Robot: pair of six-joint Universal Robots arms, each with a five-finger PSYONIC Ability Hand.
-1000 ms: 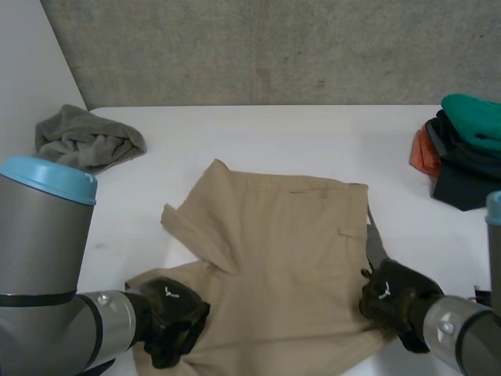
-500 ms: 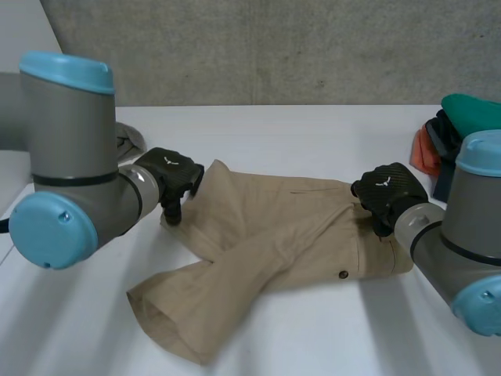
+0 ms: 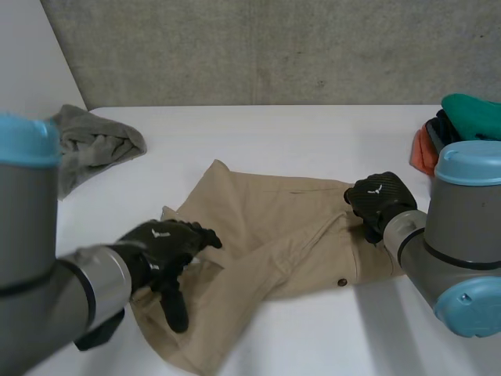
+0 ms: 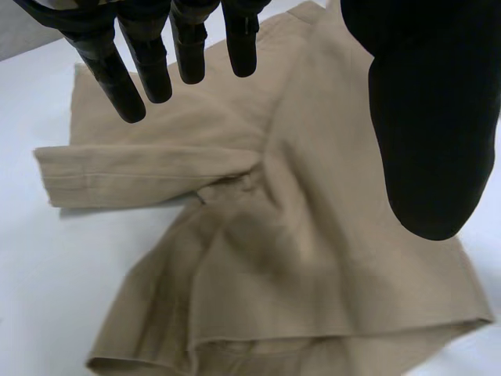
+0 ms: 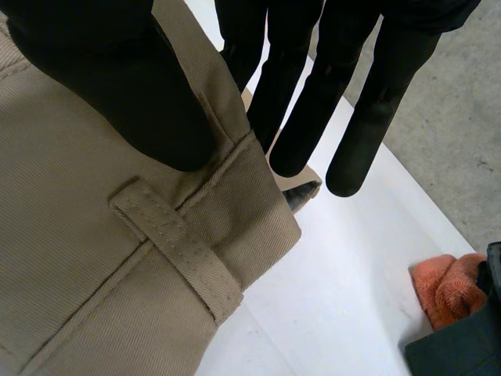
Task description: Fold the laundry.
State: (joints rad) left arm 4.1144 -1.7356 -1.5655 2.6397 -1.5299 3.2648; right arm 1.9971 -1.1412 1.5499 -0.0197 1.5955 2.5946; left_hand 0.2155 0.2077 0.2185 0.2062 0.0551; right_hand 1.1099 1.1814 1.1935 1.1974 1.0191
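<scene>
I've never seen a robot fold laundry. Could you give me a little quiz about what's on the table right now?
1. True or false: the robot's left hand is clenched round the tan cotton shorts.
2. Where on the shorts is the right hand? A) a waistband corner B) a leg hem C) the crotch seam
3. What lies crumpled at the white table's far left corner?
Key: 1 false, its fingers are straight, above a leg; 2 A; 3 a grey cloth.
</scene>
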